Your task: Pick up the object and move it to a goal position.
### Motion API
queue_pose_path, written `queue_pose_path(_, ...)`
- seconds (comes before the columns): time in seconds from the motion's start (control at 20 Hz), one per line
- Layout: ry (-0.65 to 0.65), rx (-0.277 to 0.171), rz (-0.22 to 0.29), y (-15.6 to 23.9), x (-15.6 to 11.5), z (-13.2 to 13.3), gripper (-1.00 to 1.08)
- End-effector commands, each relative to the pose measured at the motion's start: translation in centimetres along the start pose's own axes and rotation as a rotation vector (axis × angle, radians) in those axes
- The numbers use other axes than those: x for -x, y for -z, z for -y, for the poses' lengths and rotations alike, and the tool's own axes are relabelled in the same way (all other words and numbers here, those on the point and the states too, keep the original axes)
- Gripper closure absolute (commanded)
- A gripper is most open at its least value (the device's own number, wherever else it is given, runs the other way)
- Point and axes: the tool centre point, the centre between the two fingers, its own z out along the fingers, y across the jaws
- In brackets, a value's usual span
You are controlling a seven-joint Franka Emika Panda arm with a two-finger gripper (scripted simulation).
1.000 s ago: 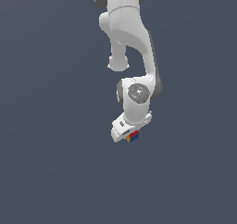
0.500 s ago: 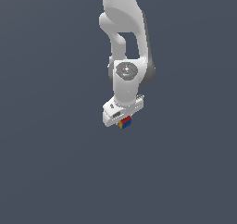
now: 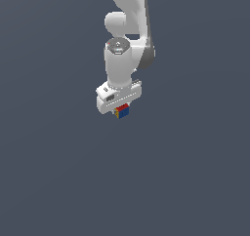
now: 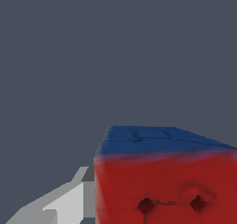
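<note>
The object [image 3: 122, 111] is a small cube with red, blue and yellow faces, held just under the white hand of the arm in the exterior view. My gripper [image 3: 121, 112] is shut on it, with the cube well above the grey ground. In the wrist view the object [image 4: 162, 177] fills the near corner, showing a red face and a blue face, and one white fingertip [image 4: 65, 204] presses against its side. The other finger is hidden behind the cube.
The white arm [image 3: 124, 45] hangs down from the upper edge of the exterior view. Around it there is only plain dark grey ground [image 3: 58, 171].
The arm has lifted and swung toward the exterior view's left, carrying the cube upward with it. The wrist has turned so the hand now points more straight down.
</note>
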Motion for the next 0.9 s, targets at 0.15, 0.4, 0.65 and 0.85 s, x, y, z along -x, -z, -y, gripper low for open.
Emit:
queue_pose_path(0.15, 0.000, 0.000, -0.003, 2.7, 3.4, -0.3, 1.08)
queue_pose_path(0.4, 0.001, 0.000, -0.003, 4.4, 5.5, -0.6, 1.08)
queue_pose_path(0.65, 0.001, 0.000, -0.003, 5.4, 6.7, -0.8, 1.08)
queue_pose_path(0.85, 0.001, 0.000, -0.003, 5.7, 7.0, -0.9, 1.08)
